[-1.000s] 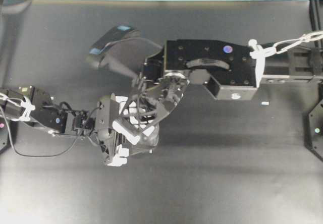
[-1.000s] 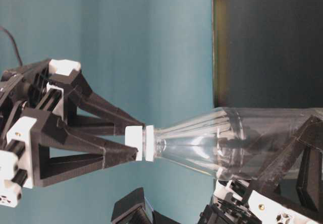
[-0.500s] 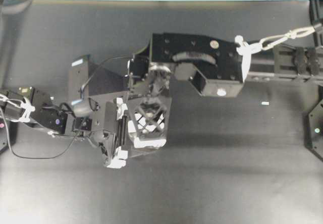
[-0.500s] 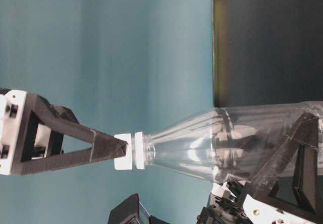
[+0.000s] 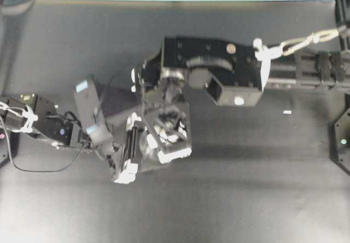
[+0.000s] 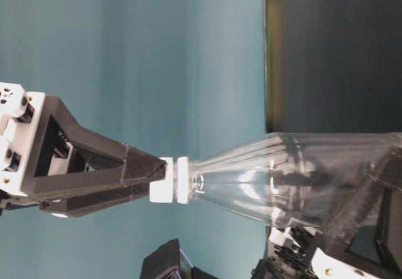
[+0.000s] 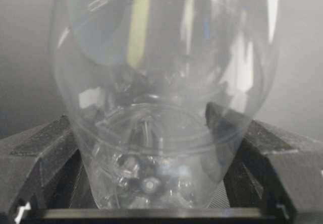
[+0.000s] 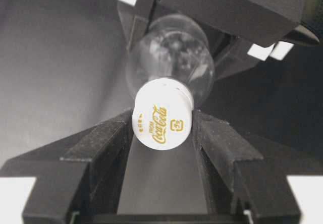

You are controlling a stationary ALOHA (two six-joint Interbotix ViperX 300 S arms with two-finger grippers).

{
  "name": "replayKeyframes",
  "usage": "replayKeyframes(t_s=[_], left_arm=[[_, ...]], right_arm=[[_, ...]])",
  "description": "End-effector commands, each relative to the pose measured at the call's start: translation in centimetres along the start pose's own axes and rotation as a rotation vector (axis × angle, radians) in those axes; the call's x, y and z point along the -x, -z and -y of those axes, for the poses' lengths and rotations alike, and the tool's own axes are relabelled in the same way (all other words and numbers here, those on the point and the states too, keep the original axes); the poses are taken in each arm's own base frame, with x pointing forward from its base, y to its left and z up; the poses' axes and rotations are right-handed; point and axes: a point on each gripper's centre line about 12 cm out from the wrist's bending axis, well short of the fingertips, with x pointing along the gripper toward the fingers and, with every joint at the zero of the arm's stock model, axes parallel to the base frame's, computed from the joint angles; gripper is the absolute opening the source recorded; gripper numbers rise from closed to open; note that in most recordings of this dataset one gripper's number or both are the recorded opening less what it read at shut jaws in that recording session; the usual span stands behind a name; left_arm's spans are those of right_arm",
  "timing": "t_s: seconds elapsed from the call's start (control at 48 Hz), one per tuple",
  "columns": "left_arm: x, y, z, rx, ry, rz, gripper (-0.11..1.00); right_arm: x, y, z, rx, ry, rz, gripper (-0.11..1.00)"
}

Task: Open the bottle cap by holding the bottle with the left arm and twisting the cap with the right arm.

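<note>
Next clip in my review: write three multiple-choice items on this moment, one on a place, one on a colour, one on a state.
1. Where do the left gripper's fingers sit on the small clear plastic bottle?
A. on its neck
B. on either side of its round body
C. under its base

2. What colour is the printing on the small round white screw cap?
A. red
B. blue
C. gold

3. How does the right gripper stand?
A. shut on the cap
B. open above the cap
C. shut on nothing

Answers:
1. B, the left wrist view shows black fingers flanking the body.
2. C, the right wrist view shows gold lettering.
3. A, both black fingers press the cap's sides.
</note>
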Motion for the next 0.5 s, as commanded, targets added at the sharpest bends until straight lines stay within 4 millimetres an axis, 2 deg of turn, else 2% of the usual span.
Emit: replayKeyframes(t_s=[0.0, 0.479], left_arm=[[-0.1, -0.12, -0.2, 0.003, -0.003, 0.003, 0.82], [-0.19, 0.16, -0.12, 0.003, -0.002, -0.004, 0.82]], right_arm=[[0.1, -0.61, -2.53, 0.057, -0.014, 0.01, 0.38], [-0.03, -0.37, -2.73, 0.04, -0.009, 0.026, 0.4]])
